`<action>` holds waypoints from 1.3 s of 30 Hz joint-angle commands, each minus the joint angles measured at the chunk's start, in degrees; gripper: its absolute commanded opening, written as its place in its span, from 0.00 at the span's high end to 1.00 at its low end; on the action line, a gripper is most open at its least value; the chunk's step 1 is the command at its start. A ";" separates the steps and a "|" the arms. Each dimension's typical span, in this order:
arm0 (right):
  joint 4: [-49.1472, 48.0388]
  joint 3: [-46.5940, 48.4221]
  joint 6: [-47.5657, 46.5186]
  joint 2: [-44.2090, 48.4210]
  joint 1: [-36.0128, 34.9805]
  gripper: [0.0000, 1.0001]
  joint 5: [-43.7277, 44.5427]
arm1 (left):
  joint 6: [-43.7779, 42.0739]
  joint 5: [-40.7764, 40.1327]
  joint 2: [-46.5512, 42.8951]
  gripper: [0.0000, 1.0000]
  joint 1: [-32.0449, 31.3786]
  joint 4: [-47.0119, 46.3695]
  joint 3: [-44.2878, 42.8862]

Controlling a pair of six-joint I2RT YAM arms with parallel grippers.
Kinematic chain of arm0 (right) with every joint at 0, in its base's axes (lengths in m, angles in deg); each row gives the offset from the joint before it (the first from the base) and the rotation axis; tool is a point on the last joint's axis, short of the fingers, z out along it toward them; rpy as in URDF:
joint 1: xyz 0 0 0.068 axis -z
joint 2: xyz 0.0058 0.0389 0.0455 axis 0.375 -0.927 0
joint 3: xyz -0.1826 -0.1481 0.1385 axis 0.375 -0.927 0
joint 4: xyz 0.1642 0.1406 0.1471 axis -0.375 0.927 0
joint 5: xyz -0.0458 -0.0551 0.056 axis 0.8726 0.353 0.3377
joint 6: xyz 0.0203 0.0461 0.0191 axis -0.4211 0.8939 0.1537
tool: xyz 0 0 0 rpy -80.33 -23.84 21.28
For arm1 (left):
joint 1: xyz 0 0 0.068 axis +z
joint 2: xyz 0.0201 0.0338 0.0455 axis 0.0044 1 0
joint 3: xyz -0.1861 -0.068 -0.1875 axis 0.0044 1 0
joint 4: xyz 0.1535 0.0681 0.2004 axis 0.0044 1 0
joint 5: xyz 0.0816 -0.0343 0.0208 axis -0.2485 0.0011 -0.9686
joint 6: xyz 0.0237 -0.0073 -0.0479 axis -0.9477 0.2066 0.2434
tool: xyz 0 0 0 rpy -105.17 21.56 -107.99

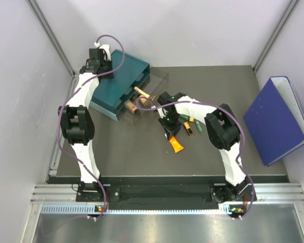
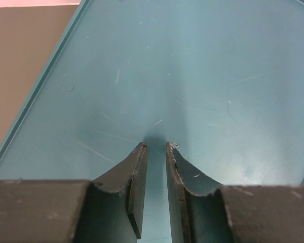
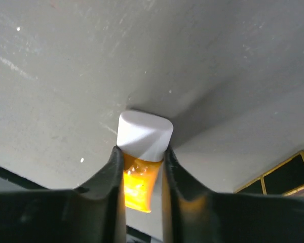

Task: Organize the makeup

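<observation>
- Right wrist: right gripper (image 3: 142, 154) clamps orange tube (image 3: 137, 185) just below its white cap (image 3: 144, 134).
- Left wrist: left gripper (image 2: 156, 148), jaws slightly apart, empty, over teal box (image 2: 192, 76).

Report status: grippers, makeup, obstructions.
Left gripper slightly open, empty, over teal plastic drawer box. Right gripper shut on orange tube with white cap. Small green and gold sticks close by, not blocking.

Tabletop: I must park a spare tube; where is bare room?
Free: the dark grey table between the white left arm and the orange squeeze tube; also the far stretch from the clear plastic drawer to the blue binder. Crowded: around the right end effector.
</observation>
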 commanded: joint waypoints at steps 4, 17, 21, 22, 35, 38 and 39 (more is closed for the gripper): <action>2.11 1.56 -1.02 -2.22 -1.36 1.00 4.63 | -0.08 0.64 3.76 0.73 -0.07 14.05 3.62; -2.11 0.94 -5.85 11.48 -0.31 1.00 -0.55 | 0.27 0.46 3.94 0.73 -0.16 14.05 3.53; -2.29 3.05 -8.83 14.57 0.40 1.00 -4.67 | 0.36 0.38 4.11 0.73 -0.07 14.05 3.36; -2.38 4.79 -8.84 14.92 0.66 1.00 -6.85 | 0.44 0.55 4.11 0.73 -0.16 13.97 3.36; -17.91 22.48 9.84 7.02 5.85 1.00 -29.19 | 1.41 0.81 4.02 0.72 -0.16 14.05 3.53; -28.01 21.51 17.31 6.05 6.11 1.00 -32.53 | 1.59 0.90 3.85 0.72 -0.16 13.97 3.62; -30.13 21.34 19.26 5.44 6.20 1.00 -33.85 | 1.67 0.99 3.76 0.72 -0.16 13.88 3.62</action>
